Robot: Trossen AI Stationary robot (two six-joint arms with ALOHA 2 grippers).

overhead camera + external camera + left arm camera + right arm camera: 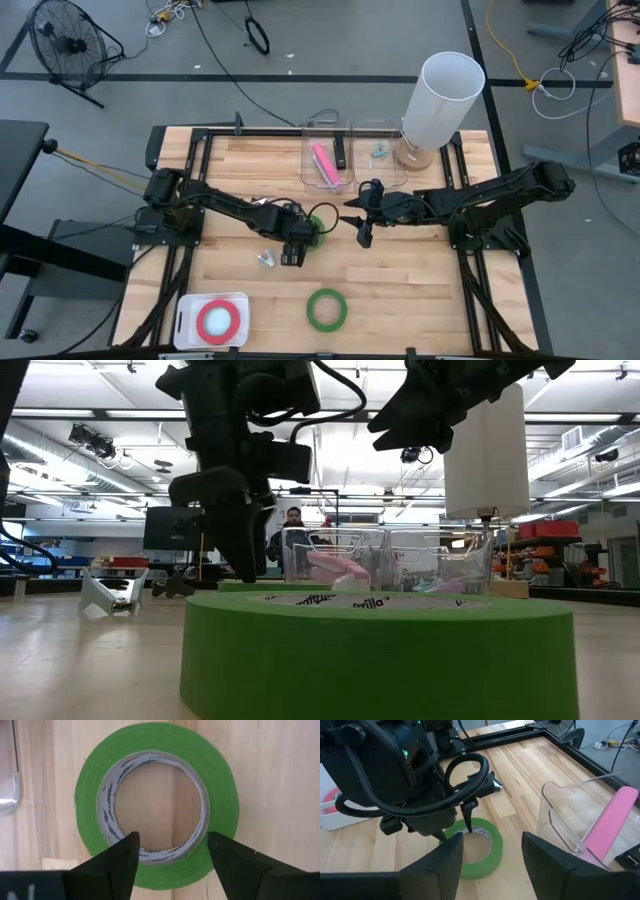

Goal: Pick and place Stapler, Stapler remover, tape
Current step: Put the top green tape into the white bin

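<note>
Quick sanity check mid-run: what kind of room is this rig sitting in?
Probably a robotics lab or workshop, not an office. The wooden table stands on a bare grey floor strewn with loose cables beside a floor fan, and the low view shows exposed ceiling lights and a person at workbenches behind.

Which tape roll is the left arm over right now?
The green roll mid-table, under the left gripper. The other green roll lies alone near the front edge; the pink-red one sits in a white tray.
</note>
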